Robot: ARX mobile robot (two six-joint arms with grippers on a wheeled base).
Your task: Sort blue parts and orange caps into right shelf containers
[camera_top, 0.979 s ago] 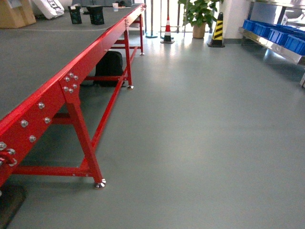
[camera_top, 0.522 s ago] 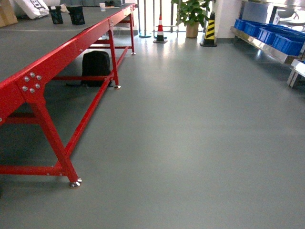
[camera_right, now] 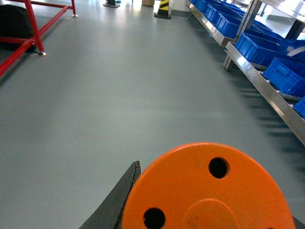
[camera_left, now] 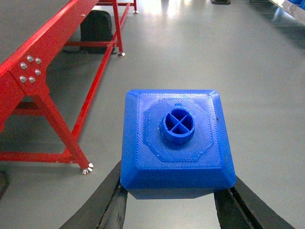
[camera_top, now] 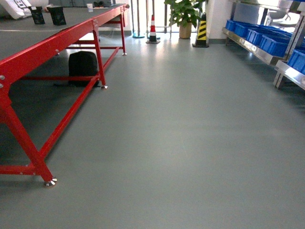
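A blue part [camera_left: 176, 143] with a round stud on top fills the left wrist view, and my left gripper [camera_left: 174, 193] is shut on its sides, held above the grey floor. My right gripper [camera_right: 212, 200] is shut on an orange cap [camera_right: 205, 195], whose flat top with small holes faces the camera; only its left finger [camera_right: 119, 200] shows. The right shelf [camera_top: 257, 50] runs along the right wall with blue containers [camera_top: 267, 40] on it. It also appears in the right wrist view, as shelf [camera_right: 267, 95] and containers [camera_right: 257, 47]. Neither gripper shows in the head view.
A red-framed table [camera_top: 47, 45] runs along the left with a black bag [camera_top: 82, 67] under it. At the far end stand a traffic cone [camera_top: 152, 28], a yellow-black bollard [camera_top: 202, 31] and a potted plant [camera_top: 183, 14]. Grey floor lies between table and shelf.
The head view has swung to the right: the red table has slid leftward in the picture, and more of the right shelf with its blue containers has come into view.
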